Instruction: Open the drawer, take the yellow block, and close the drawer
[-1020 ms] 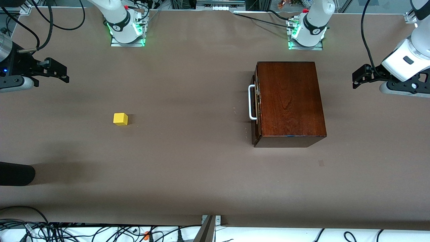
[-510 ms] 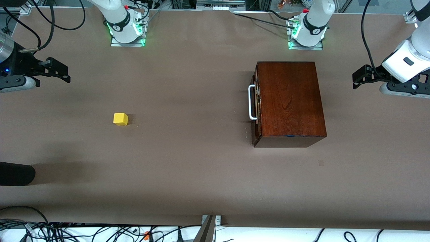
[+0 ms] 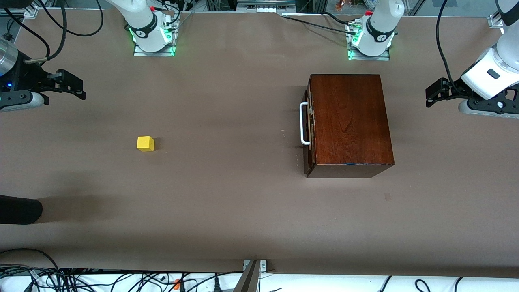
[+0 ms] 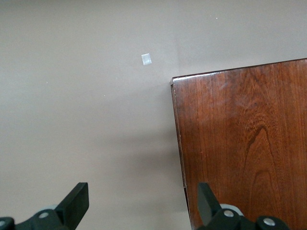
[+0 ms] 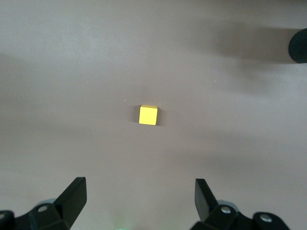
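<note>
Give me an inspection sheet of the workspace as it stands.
Surface: brown table, one small pale mark.
Job's things: drawer shut in wooden box, white handle untouched; yellow block on the table toward the right arm's end.
Clutter: nothing seen.
Hands: left hand open, beside the box; right hand open, empty.
Cables: bundles along table edges.
Surroundings: dark cylinder at the edge.
</note>
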You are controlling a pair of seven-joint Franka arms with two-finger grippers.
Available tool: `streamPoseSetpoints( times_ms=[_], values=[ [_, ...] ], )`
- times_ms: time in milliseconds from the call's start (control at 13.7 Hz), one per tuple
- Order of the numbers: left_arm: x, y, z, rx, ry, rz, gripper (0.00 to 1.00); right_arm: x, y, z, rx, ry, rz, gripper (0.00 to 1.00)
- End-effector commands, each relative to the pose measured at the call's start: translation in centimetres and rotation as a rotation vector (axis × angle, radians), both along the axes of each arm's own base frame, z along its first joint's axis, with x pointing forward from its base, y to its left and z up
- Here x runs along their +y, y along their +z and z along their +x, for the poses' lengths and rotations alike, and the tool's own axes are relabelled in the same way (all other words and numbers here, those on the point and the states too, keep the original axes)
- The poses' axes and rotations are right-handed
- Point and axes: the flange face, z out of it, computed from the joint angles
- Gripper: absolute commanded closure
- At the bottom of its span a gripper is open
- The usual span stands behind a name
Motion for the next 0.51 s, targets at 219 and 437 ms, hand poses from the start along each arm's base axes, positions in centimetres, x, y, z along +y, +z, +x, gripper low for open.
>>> streamPoseSetpoints(
  times_ms=[219,437],
  values=[
    [-0.13,0.58,0.49,0.004,0.010,-0.020,0.00,0.21,0.61,-0.10,0.004,-0.006,0.005,0.00],
    [-0.06,0.58,0.49,0.004,0.011,-0.022,0.00,-0.06,0.67,-0.01,-0.003,-0.014,0.004,0.00]
  ],
)
